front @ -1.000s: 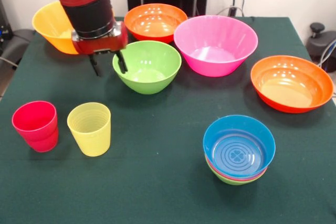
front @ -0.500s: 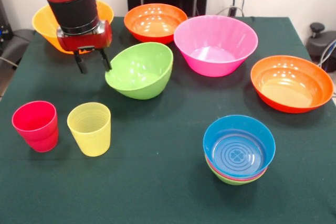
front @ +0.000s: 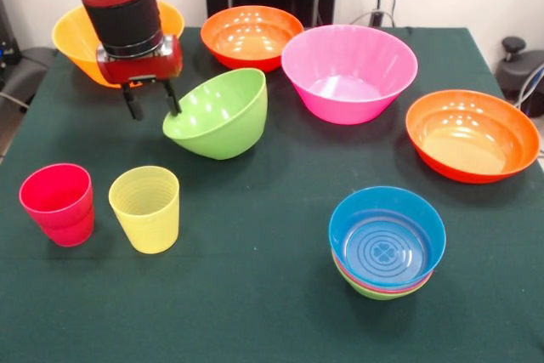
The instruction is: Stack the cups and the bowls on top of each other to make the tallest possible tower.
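My gripper (front: pixel 153 104) hangs open at the back left, in front of the yellow-orange bowl (front: pixel 70 38). Its right finger (front: pixel 173 99) touches the raised rim of a green bowl (front: pixel 219 116), which is tipped up on its side with the opening facing the top left. Nothing sits between the fingers. A red cup (front: pixel 58 203) and a yellow cup (front: pixel 145 208) stand upright side by side at the front left. The tower (front: pixel 387 242) at the front right has a blue bowl on top, with a pink rim and a light-green bowl under it.
An orange bowl (front: pixel 251 36) sits at the back centre, with a large pink bowl (front: pixel 348 72) to its right. Another orange bowl (front: pixel 472 135) lies near the right edge. The green table cloth (front: pixel 255 295) covers the table.
The gripper moved left from the green bowl's inner rim. Its finger pulled the rim along, so the bowl went from upright to steeply tilted and slid a little left.
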Controlling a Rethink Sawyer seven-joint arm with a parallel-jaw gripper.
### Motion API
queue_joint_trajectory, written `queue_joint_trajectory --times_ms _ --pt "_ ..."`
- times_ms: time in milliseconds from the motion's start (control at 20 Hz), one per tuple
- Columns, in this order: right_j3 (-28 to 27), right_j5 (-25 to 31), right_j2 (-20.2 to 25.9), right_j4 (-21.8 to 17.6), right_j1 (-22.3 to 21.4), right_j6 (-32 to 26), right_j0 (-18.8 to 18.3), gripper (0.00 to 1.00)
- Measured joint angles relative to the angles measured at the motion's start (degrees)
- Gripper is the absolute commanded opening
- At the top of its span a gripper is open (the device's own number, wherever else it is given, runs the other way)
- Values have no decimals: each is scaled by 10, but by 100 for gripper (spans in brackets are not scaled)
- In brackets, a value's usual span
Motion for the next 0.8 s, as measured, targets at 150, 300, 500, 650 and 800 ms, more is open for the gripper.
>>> queue_joint_trajectory --times_ms 150,300,500,650,800 --pt "4 0 0 0 0 0 0 100" --pt "8 0 0 -1 0 0 0 100" --pt "12 0 0 -1 0 0 0 100" --pt "15 0 0 -1 0 0 0 100" --pt "15 -1 1 -1 0 0 0 100"
